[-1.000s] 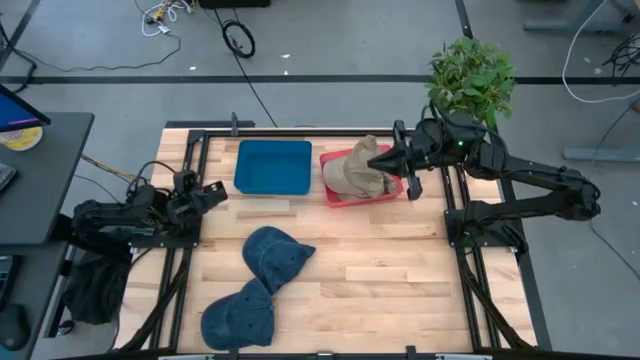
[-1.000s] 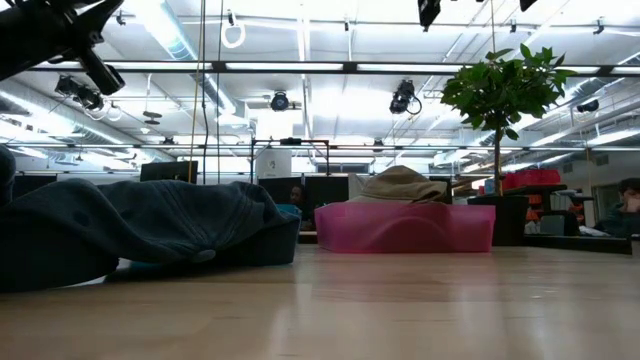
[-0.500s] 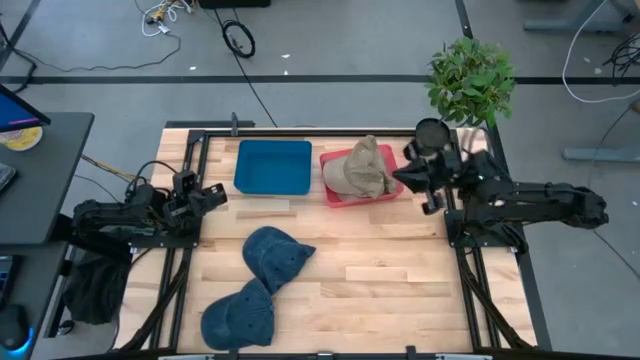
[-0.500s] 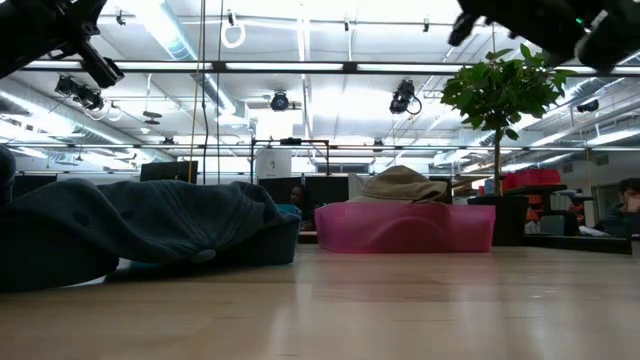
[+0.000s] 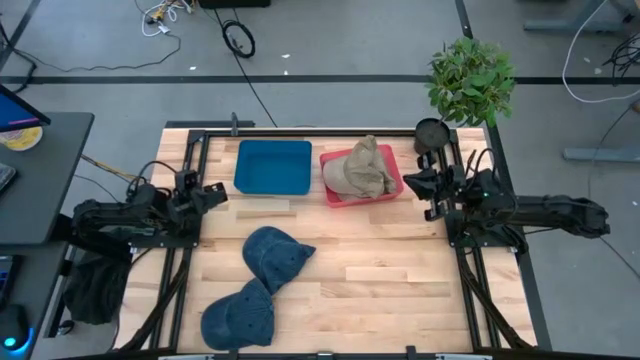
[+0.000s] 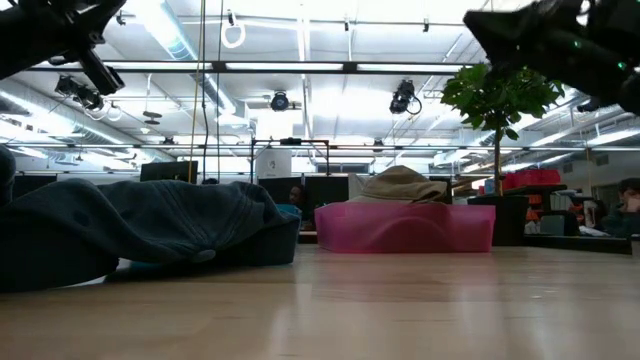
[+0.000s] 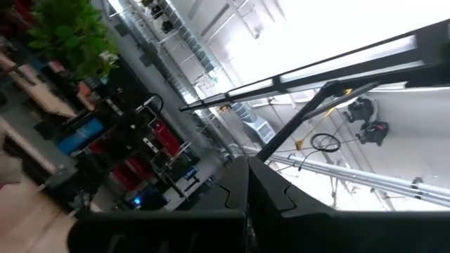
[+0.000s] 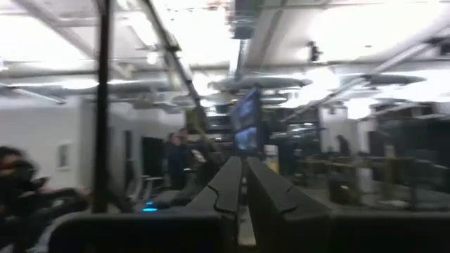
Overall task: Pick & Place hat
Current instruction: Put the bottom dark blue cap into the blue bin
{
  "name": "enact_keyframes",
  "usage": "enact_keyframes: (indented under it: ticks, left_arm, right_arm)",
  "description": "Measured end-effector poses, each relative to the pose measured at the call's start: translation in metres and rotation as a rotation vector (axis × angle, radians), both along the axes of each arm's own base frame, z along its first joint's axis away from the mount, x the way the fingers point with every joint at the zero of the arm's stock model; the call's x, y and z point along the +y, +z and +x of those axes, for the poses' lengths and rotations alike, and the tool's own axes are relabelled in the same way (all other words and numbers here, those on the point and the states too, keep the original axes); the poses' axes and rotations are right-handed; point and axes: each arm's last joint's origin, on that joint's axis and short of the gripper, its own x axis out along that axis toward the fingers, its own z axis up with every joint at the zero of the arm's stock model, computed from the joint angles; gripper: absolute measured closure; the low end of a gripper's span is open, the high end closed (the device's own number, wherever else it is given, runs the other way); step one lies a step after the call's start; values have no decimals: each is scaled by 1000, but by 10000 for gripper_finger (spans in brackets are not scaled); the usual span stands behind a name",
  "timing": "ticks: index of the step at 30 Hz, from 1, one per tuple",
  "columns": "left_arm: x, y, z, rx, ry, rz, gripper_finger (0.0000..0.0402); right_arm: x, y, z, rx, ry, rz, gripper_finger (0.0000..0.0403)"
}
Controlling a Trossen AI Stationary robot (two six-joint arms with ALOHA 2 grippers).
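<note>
A tan hat [image 5: 360, 172] lies crumpled in the pink tray [image 5: 330, 197], and it also shows above the tray's wall [image 6: 400, 230] in the low view. Two blue hats [image 5: 275, 255] [image 5: 240, 315] lie on the wooden table near its front left. My right gripper [image 5: 408, 181] hangs shut and empty just right of the pink tray, raised off the table and tipped upward. My left gripper [image 5: 222, 193] waits shut at the table's left edge, holding nothing.
A blue tray [image 5: 273, 167] stands left of the pink one at the table's far side. A potted plant [image 5: 470, 75] stands at the far right corner. Dark frame rails [image 5: 190, 200] run along both side edges.
My right gripper has drawn back from over the pink tray toward the table's right edge, has sunk lower, and has tipped its fingers upward. The tan hat stays in the tray as before.
</note>
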Motion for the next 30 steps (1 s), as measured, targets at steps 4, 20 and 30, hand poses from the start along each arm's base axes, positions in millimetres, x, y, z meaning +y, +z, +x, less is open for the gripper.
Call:
enact_keyframes:
  ticks: [4, 20, 30]
  left_arm:
    - [0, 0, 0, 2, 5, -7, 399]
    - [0, 30, -10, -76, 27, 32, 399]
    - [-3, 99, -15, -105, 44, 216, 399]
  right_arm:
    - [1, -14, -9, -58, -55, -5, 376]
    - [-4, -55, 4, 386, -52, 160, 376]
    - [-4, -76, 4, 596, -57, 191, 376]
